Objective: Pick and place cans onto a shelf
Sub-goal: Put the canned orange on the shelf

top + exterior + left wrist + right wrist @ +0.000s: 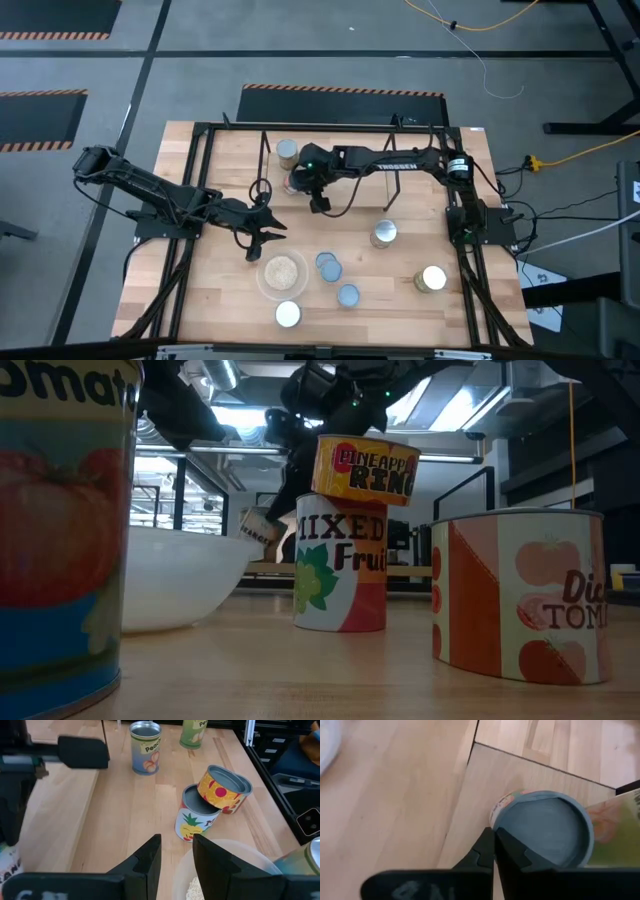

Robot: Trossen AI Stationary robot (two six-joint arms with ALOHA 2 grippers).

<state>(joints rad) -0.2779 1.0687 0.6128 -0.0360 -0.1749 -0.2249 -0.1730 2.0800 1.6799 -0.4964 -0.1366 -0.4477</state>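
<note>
Now right gripper [494, 851] over shelf [250, 160], fingers closed on rim of can [545, 827] on shelf board. Left gripper [176, 862] part open, empty, near bowl [282, 273]. Cans rigid, smooth-walled (likely slippery); grip across sides, mid-height, squarely.

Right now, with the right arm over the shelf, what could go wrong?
1. The right gripper is shut on the rim of a can on the shelf; any sideways move could tip it.
2. One can lies tilted on the rim of another; it may slide off.
3. The left gripper hovers near the bowl, close to that pair.
</note>
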